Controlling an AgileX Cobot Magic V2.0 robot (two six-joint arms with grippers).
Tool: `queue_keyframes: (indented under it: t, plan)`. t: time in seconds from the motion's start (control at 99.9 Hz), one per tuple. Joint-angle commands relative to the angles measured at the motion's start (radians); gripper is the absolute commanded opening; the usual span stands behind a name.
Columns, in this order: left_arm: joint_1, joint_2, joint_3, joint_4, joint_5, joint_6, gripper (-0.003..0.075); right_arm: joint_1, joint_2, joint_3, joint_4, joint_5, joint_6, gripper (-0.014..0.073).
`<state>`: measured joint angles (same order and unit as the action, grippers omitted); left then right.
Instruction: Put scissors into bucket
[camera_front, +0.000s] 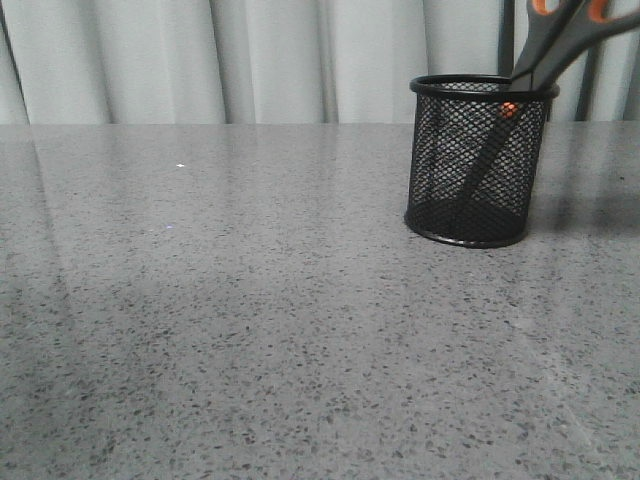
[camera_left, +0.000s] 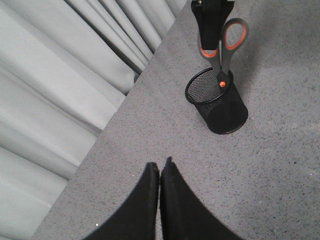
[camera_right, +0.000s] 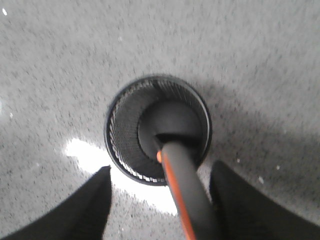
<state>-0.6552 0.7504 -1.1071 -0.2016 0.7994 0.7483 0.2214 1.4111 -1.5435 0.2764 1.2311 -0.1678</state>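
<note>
- The scissors (camera_front: 545, 50) stand blades-down in the bucket (camera_front: 478, 160), at the right of the front view's frame; their grey handles lean up and out over the rim toward the upper right corner.
- The orange pivot dot sits just inside the rim, seen through the black mesh.
- The bucket stands upright on the speckled grey table (camera_front: 250, 330), near the pale curtain (camera_front: 200, 55).
- In the left wrist view the left gripper (camera_left: 160, 170) has its fingers pressed together with nothing between them, well apart from the bucket (camera_left: 220, 102).
- In the right wrist view the right gripper (camera_right: 160, 172) is spread wide, one finger on either side of the scissors' handle (camera_right: 182, 192); the picture is blurred, but the fingers seem not to touch it.
- That handle leans out over the rim of the bucket (camera_right: 125, 135).
</note>
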Motion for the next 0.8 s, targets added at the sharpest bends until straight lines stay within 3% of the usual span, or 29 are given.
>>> queue_keyframes:
  t: [0.0,0.11,0.25,0.32,0.43,0.58,0.68,0.79]
  plan:
    - [0.001,-0.004,-0.025,-0.023,-0.085,-0.048,-0.0021,-0.001,-0.028,-0.073,0.011,-0.061,-0.001,0.0468]
    - [0.001,-0.004,-0.025,-0.022,-0.102,-0.058,-0.0021,-0.001,-0.028,-0.135,0.011,-0.068,-0.001,0.0469]
    - [0.001,-0.014,-0.022,0.044,-0.166,-0.176,-0.0021,-0.001,-0.042,-0.185,0.02,-0.068,-0.001,0.0427]
    - [0.001,-0.032,-0.006,0.114,-0.213,-0.273,-0.0021,-0.001,-0.069,-0.186,0.023,-0.066,-0.001,0.0288]
    - [0.001,-0.088,0.062,0.242,-0.276,-0.475,-0.0021,-0.001,-0.127,-0.158,0.029,-0.033,-0.009,-0.0067]
    - [0.001,-0.211,0.228,0.401,-0.329,-0.713,-0.0021,-0.001,-0.308,0.02,0.04,-0.127,-0.061,-0.0054]
    - [0.001,-0.336,0.381,0.459,-0.442,-0.807,-0.0021,-0.001,-0.494,0.245,0.04,-0.34,-0.126,-0.0054]
    - [0.001,-0.451,0.53,0.461,-0.528,-0.808,-0.0021,-0.001,-0.738,0.55,0.04,-0.569,-0.158,-0.0054]
